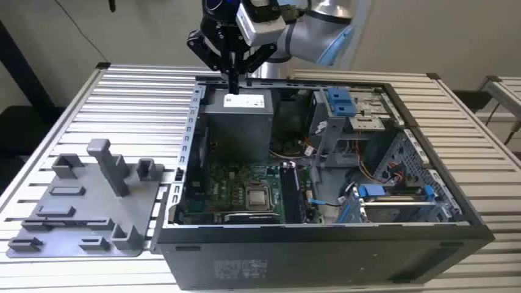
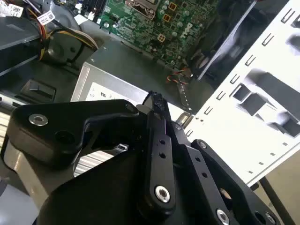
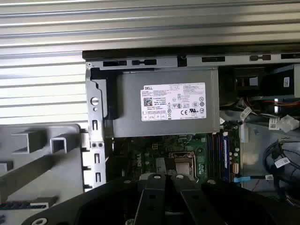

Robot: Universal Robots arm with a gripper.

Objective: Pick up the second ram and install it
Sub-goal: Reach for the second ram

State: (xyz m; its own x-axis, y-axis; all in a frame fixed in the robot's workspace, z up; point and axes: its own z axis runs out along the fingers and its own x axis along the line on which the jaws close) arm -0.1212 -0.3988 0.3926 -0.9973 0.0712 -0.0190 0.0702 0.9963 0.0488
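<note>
My gripper [image 1: 233, 84] hangs over the back of the open computer case [image 1: 326, 235], just above the grey power supply [image 1: 238, 122]. Its black fingers are shut together with nothing between them, in both wrist views too [image 2: 157, 101] [image 3: 169, 179]. Long dark ram sticks [image 1: 291, 194] stand in the memory slots beside the processor socket [image 1: 258, 196], well in front of the gripper. They also show in the first wrist view as narrow strips [image 3: 217, 152]. I cannot tell whether any of them is the second ram. The grey holder tray [image 1: 82, 210] carries a ram stick.
The case lies open-side up on a slatted metal table [image 1: 138, 91]. The tray's upright posts [image 1: 110, 165] rise at the exterior view's left. Blue drive brackets [image 1: 342, 101], cables and a metal cage [image 1: 391, 201] crowd the case at the exterior view's right.
</note>
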